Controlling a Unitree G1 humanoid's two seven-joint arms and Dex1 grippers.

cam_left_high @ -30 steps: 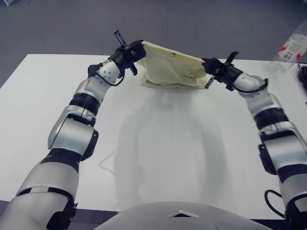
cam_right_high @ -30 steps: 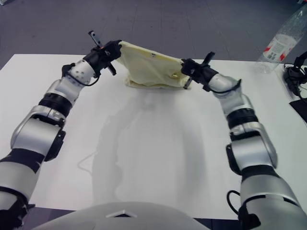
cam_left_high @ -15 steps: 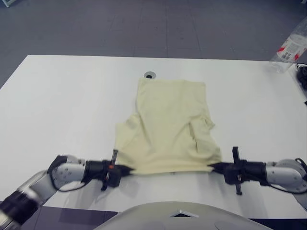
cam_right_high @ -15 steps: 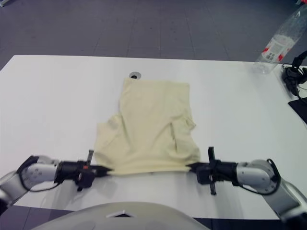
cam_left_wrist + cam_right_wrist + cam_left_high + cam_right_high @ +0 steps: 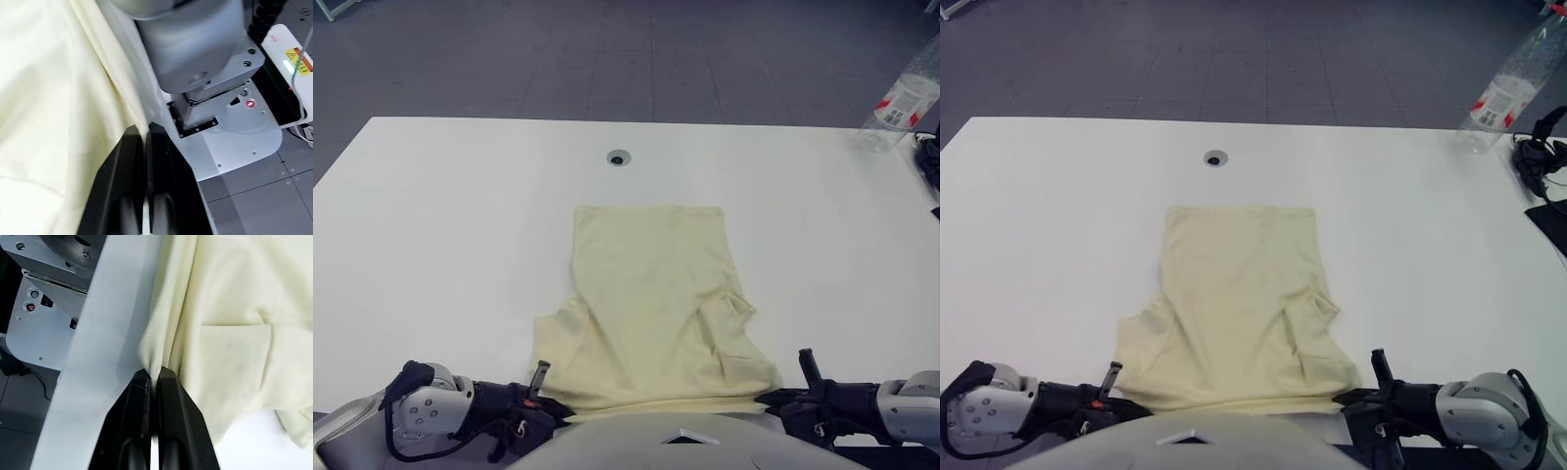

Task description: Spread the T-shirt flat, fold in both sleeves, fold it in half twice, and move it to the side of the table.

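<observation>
A pale yellow T-shirt (image 5: 651, 304) lies spread on the white table (image 5: 431, 235), its straight hem toward the far side and both sleeves showing partway down. The near edge hangs at the table's front edge. My left gripper (image 5: 548, 403) is shut on the T-shirt's near left corner; in the left wrist view the cloth (image 5: 54, 98) is pinched between the black fingers (image 5: 122, 191). My right gripper (image 5: 773, 399) is shut on the near right corner, with the fabric (image 5: 230, 323) drawn into its closed fingers (image 5: 168, 431).
A small round grommet hole (image 5: 619, 157) sits in the table beyond the T-shirt. A clear plastic bottle (image 5: 904, 98) lies at the far right corner, with black cables (image 5: 1538, 157) beside it. Bare tabletop stretches on both sides of the T-shirt.
Both grippers have pulled the T-shirt from the far side of the table, where it hung bunched between them, toward the near edge. It now lies stretched flat, closer than half a second ago.
</observation>
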